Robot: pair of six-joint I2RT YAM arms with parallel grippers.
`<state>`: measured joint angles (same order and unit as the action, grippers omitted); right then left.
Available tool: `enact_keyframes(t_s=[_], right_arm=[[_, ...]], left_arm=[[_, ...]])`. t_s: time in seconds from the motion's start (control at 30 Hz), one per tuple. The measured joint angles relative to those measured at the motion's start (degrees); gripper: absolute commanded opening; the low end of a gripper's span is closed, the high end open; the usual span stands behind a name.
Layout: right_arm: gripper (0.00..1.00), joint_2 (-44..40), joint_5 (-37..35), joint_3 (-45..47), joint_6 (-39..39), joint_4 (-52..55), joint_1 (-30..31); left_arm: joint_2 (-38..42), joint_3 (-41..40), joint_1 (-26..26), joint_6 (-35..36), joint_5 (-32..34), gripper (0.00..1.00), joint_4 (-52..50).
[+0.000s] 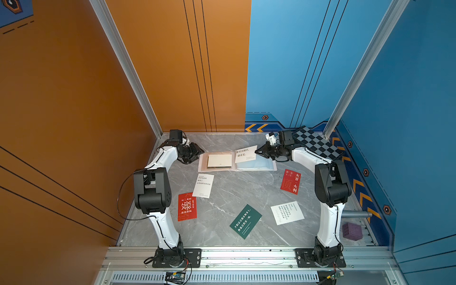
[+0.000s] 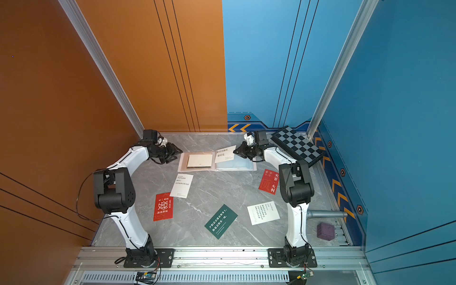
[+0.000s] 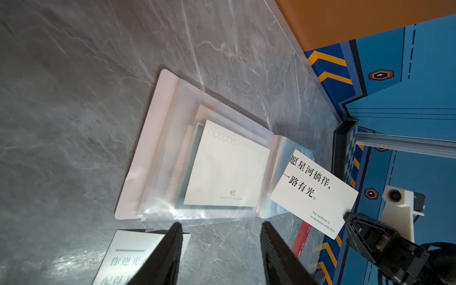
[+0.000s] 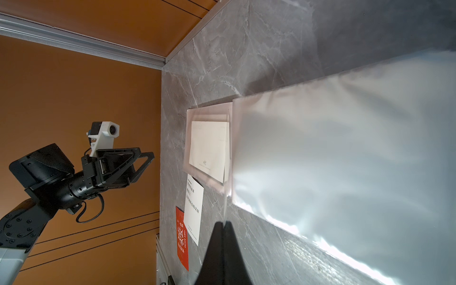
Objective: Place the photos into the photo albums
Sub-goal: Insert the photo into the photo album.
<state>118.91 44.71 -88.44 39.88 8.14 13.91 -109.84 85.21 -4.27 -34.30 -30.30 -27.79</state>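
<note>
— Left wrist view: our right gripper (image 3: 348, 216) pinches a white card (image 3: 313, 190) by its end. The card's long side points away from that gripper, over the album (image 3: 148, 138).
— Is it in the sleeve?
— Maybe not yet; we can't tell. Our left gripper (image 3: 220, 223) hangs spread and empty, just beside the album. The checkered board (image 1: 313, 145) sits behind the right gripper, out of our way.

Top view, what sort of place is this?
Probably a robot test cell: left arm and right arm bolted to an aluminium rail, marble-look tabletop walled by an orange panel and a blue panel.
</note>
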Motion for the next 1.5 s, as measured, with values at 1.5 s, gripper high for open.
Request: enact_keyframes(t_s=[1.5], right_arm=[[0.03, 3.85, -4.55, -2.16, 1.03, 0.44, 3.41]], left_arm=[[-3.63, 0.76, 0.98, 0.04, -0.39, 0.54, -2.91]])
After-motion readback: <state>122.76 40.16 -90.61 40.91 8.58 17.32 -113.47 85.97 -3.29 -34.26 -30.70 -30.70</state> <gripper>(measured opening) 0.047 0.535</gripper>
